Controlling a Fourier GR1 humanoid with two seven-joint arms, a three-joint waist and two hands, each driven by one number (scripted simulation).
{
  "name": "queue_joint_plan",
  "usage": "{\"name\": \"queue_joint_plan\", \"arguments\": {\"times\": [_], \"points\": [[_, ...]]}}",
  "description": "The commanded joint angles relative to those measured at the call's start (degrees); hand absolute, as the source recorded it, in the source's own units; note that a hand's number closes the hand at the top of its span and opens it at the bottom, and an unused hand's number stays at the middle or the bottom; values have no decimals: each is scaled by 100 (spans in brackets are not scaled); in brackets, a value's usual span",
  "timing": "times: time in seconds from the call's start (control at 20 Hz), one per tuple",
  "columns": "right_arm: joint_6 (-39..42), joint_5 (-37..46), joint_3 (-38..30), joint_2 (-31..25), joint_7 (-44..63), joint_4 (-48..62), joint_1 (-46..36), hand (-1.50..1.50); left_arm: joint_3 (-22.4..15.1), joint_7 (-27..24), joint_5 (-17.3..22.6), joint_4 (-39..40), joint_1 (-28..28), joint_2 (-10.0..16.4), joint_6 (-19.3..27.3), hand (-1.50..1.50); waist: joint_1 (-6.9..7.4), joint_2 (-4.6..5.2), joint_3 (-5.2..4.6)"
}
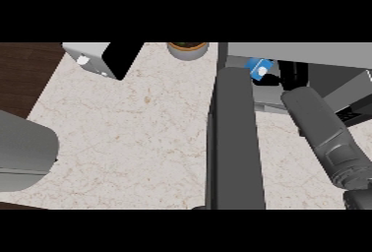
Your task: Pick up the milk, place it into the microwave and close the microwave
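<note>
The milk (pixel 259 68) is sitting inside the open microwave (pixel 305 51), at the far right of the tabletop (pixel 131 128). It is a small blue carton, and it is looking a bit tilted. The right hand (pixel 292 75) is reaching in just to the right of the milk, in the dark part of the box. I cannot tell if the hand is holding the milk or not, because it is too dark in there. The microwave door (pixel 236 142) is standing wide open. It is sticking out toward the near side like a long dark wall, just left of the right arm. The left hand is not showing.

I think the step now is setting the milk down inside. To do it well, the milk should be standing flat on the microwave floor. It should be far enough in that the door is not hitting it. Then the right hand should be letting go and coming straight back toward the near side, without bumping the carton. The right arm is lying right where the door swings, so it needs to be all the way out first. After that, a push on the door's left side should be swinging it to the right until it is shut.
</note>
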Motion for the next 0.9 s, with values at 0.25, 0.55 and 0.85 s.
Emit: {"name": "queue_joint_plan", "arguments": {"times": [0.25, 0.55, 0.85], "points": [[-1637, 389, 175, -465, 1448, 903, 133, -150, -59, -37, -215, 158, -118, 64, -50, -150, 118, 92, -31], [-699, 389, 226, -158, 505, 469, 12, -150, 11, -30, -311, 272, -373, 243, 48, -150, 105, 40, 23], [-223, 356, 194, -139, 259, 376, -227, -150, -446, -26, -581, 273, -402, 124, -193, -150, 109, 63, 25]]}}
